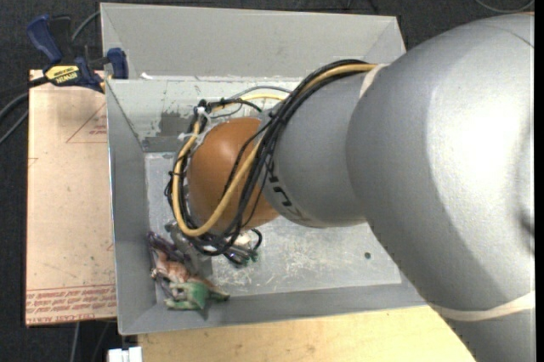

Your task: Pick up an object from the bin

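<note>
My gripper (189,250) pokes out below the orange wrist cover, low in the bin's front left corner. It sits right over a small heap of loose things. Nearest to it are a purple piece (159,243) on its left and a pinkish-tan piece (169,271) just in front of it. A green thing (195,294) lies against the front wall, a little nearer than the gripper. A small white and green bit (247,255) lies to the gripper's right, under the cables. The wrist cover and cables hide the gripper's tip, and which thing it touches I cannot make out.
The big grey arm reaches in from the right and covers the bin's right half. Cables loop round the orange cover. The bin's left wall and front wall stand close to the heap. Bare floor shows at the front middle of the bin.
</note>
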`<state>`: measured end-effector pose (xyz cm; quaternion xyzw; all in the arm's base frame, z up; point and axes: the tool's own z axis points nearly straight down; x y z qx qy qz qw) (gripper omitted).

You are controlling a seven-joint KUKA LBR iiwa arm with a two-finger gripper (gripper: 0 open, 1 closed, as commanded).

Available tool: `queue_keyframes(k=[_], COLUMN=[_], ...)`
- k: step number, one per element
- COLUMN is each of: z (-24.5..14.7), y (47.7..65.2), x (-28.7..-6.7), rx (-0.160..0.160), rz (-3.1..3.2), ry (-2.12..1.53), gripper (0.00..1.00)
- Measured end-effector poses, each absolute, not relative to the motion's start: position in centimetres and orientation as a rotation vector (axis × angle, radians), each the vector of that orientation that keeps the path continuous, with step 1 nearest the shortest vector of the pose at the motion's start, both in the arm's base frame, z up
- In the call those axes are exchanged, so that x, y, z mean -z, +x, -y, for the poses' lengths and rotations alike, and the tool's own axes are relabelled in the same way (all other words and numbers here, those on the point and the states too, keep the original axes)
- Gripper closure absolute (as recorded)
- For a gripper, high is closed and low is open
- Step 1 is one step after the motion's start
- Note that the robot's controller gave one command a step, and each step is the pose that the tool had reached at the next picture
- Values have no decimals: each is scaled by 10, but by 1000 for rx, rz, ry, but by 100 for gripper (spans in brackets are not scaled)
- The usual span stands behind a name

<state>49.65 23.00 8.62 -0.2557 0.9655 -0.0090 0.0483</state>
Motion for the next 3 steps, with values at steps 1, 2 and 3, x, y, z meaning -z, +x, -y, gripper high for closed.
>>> queue_keyframes(k=[1, 2, 3], z=[-234, -237, -238], y=[497, 500, 497], x=[-87, -85, -85], rx=[36, 63, 72], rz=[-2977, -2840, -2868], ry=[-635, -1019, -918], gripper=[100, 100, 100])
